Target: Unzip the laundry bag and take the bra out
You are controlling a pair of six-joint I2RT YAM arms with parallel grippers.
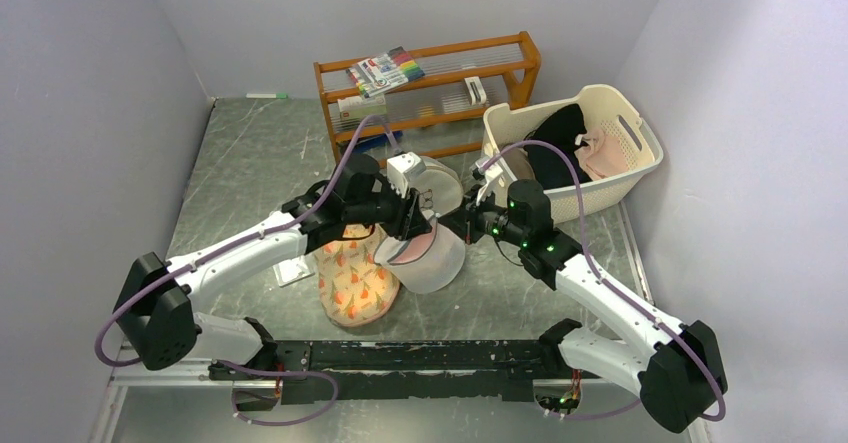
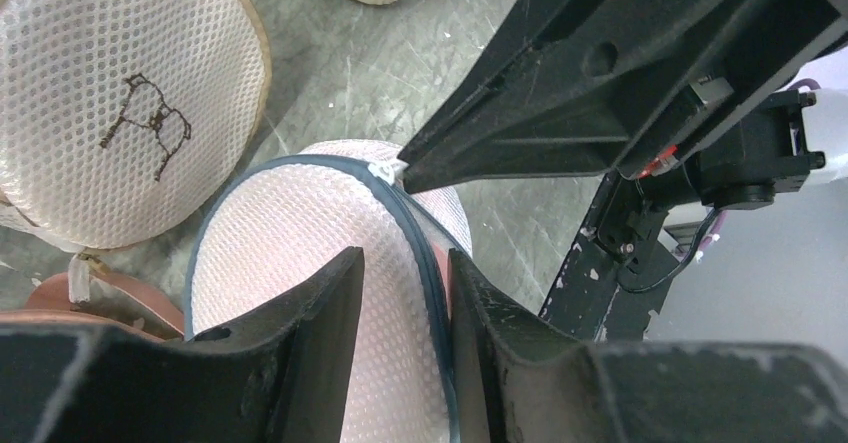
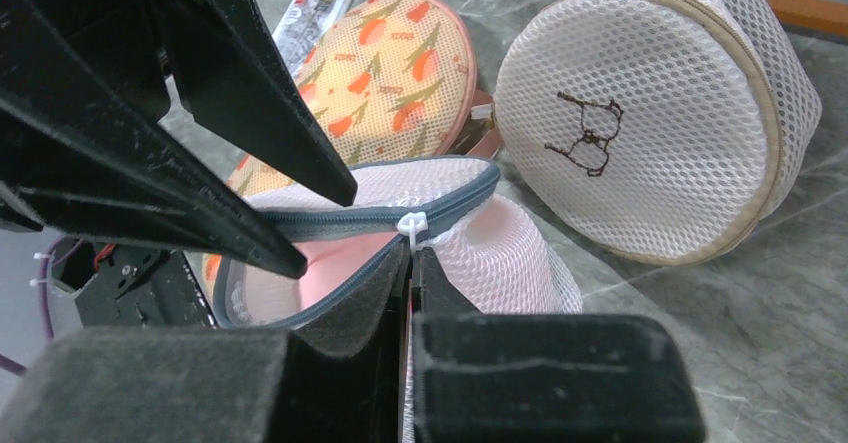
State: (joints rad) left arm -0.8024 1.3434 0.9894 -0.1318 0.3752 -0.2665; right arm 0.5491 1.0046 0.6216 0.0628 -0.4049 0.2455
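Observation:
The laundry bag (image 1: 425, 263) is a white mesh drum with a grey zipper. It stands on edge between the two grippers and also shows in the left wrist view (image 2: 280, 243) and the right wrist view (image 3: 510, 253). My left gripper (image 1: 410, 225) (image 2: 405, 256) is closing on the bag's zippered rim, with mesh and zipper between its fingers. My right gripper (image 1: 462, 225) (image 3: 411, 255) is shut on the white zipper pull (image 3: 412, 225). The zipper is partly open. The pink bra (image 3: 300, 273) shows through the gap, inside the bag.
A similar round mesh bag with a dark print (image 1: 438, 185) (image 3: 640, 113) lies just behind. A peach floral pouch (image 1: 352, 281) (image 3: 390, 63) lies to the left with a small packet (image 1: 292, 271) beside it. A cream laundry basket (image 1: 608, 91) and a wooden shelf (image 1: 430, 73) stand at the back.

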